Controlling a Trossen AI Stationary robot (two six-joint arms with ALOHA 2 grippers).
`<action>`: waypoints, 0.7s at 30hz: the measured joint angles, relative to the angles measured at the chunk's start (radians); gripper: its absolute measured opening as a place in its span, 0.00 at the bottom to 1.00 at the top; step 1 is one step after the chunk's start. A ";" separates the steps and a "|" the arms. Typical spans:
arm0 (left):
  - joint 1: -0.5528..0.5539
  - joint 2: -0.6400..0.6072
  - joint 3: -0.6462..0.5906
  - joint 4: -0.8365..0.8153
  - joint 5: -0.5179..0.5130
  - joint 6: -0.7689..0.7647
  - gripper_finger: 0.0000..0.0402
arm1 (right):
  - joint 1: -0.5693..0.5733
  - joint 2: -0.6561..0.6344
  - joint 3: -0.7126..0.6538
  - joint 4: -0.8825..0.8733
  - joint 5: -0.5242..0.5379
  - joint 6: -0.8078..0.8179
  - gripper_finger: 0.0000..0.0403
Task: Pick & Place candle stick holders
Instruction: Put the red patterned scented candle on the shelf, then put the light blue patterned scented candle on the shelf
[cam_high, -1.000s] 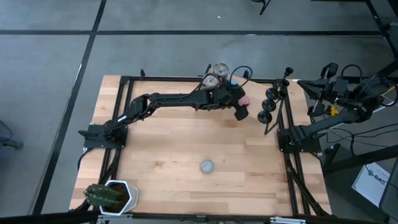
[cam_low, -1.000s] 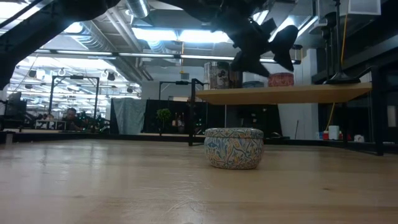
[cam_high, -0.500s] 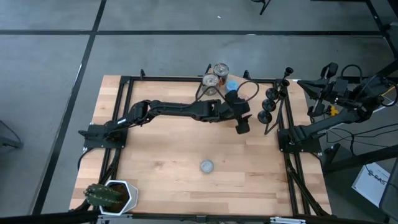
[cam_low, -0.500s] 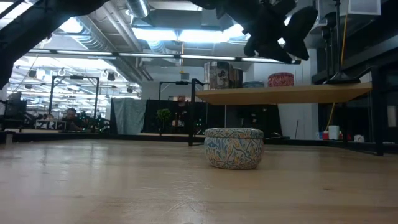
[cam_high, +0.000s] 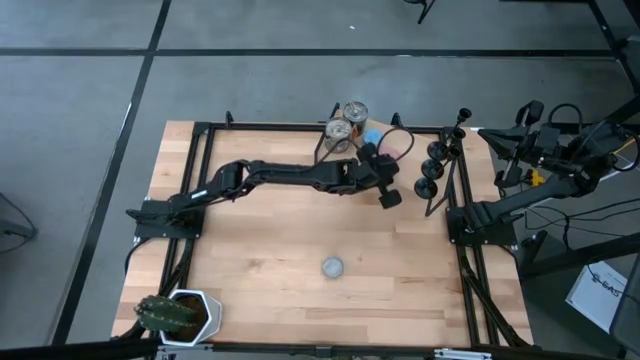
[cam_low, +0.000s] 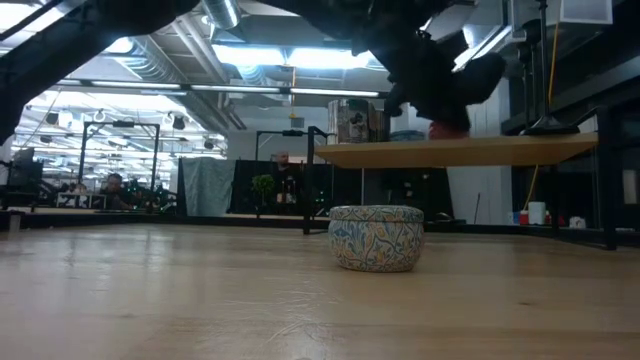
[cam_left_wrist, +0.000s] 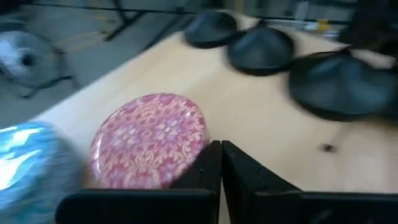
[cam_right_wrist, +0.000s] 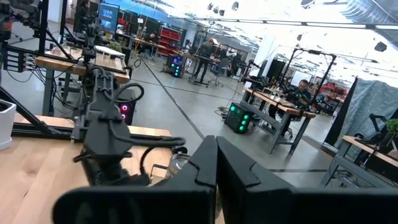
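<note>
Left gripper (cam_left_wrist: 221, 163), fingers (cam_left_wrist: 208, 163) clenched on nothing, hangs above the table (cam_high: 280, 240); three candle stick holders (cam_left_wrist: 261, 48) stand just beyond its fingertips. Right gripper (cam_right_wrist: 216, 163) likewise clenched, parked off-table.

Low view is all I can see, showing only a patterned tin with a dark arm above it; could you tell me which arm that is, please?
Observer: The left arm; the left gripper hangs over the table's right side. The right arm waits off the table.
Operator: Is it holding anything?
Observer: No. Its wrist view shows it shut on nothing, with a pink disc just ahead.
Operator: Where are the candle stick holders?
Observer: All three candle stick holders stand at the table's right edge, just beyond that gripper, untouched.
</note>
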 joint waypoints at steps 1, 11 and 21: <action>0.004 0.001 0.000 -0.003 -0.027 0.000 0.01 | 0.000 0.000 0.000 0.000 0.000 0.000 0.01; 0.008 0.002 0.000 -0.006 -0.105 0.001 0.00 | 0.000 0.000 0.000 0.000 0.000 0.000 0.01; -0.080 -0.064 0.000 -0.086 -0.013 0.061 0.01 | 0.000 0.000 0.000 0.000 0.000 0.000 0.01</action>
